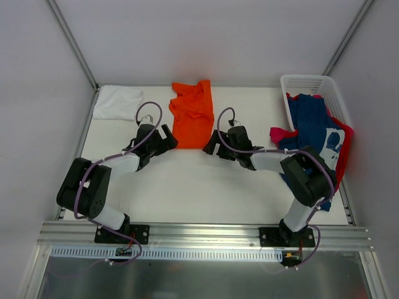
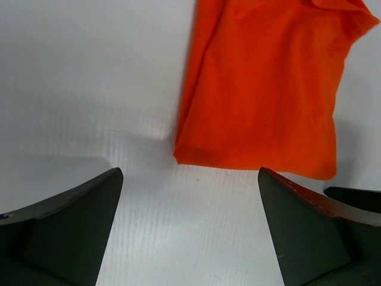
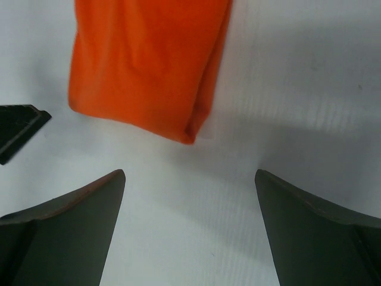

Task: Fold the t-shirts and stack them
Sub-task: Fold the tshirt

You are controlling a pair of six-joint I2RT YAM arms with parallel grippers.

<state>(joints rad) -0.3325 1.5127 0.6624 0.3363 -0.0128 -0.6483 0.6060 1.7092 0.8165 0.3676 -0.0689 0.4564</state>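
With the orange t-shirt (image 1: 192, 115) lying part-folded at the middle rear of the worktop (image 1: 187, 187), our left tool (image 1: 167, 141) and right tool (image 1: 212, 143) stand wide apart, empty, flanking its near hem, so we judge each must next pinch a near corner for the crosswise fold.

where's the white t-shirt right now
In the top view the white t-shirt lies at the far left corner of the table, left of the orange t-shirt and apart from it.
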